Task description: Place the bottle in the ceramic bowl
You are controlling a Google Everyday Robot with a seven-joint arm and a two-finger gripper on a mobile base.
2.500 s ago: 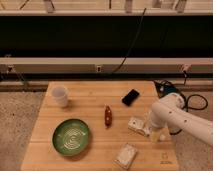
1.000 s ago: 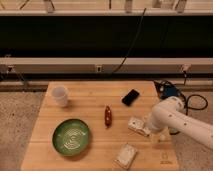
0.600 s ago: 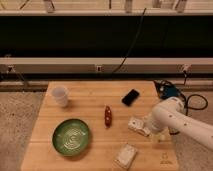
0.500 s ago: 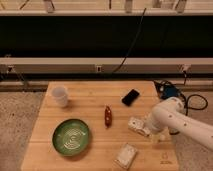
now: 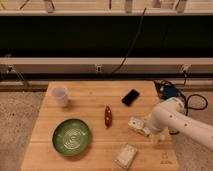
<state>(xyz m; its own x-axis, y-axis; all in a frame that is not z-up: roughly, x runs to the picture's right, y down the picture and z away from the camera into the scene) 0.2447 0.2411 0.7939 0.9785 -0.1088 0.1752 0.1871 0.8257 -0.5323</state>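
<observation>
Almost nothing has shifted over the last moments. The arm [image 5: 176, 119] has crept a touch toward the bottle [image 5: 135, 123], which lies where it lay, flat on the counter [image 5: 90, 109], right of centre.

At far left a white cup [image 5: 60, 95] stands upright. In front of it and slightly right sits the bowl [image 5: 71, 136], with nothing in it. Near the middle a red bottle [image 5: 107, 116] lies on its side, between the bowl and the bottle. A packet [image 5: 126, 155] rests toward the front edge, and a phone [image 5: 131, 97] lies further back. Then comes the bottle itself, angled, its right end meeting the hand [image 5: 149, 129]. The hand is low at the counter, touching or all but touching that end. Whether it is clenched on the bottle or released I cannot tell — the arm's pale shell blends with it.

The step under way looks like the grasp; the carry is not yet begun. A hold taken at one end could let the bottle swing or slip on the lift. The straight path to the bowl passes over the red bottle, so a low carry could set it rolling. The bowl is shallow — an off-centre drop could leave the bottle tipped over the rim, or shove the bowl aside.
</observation>
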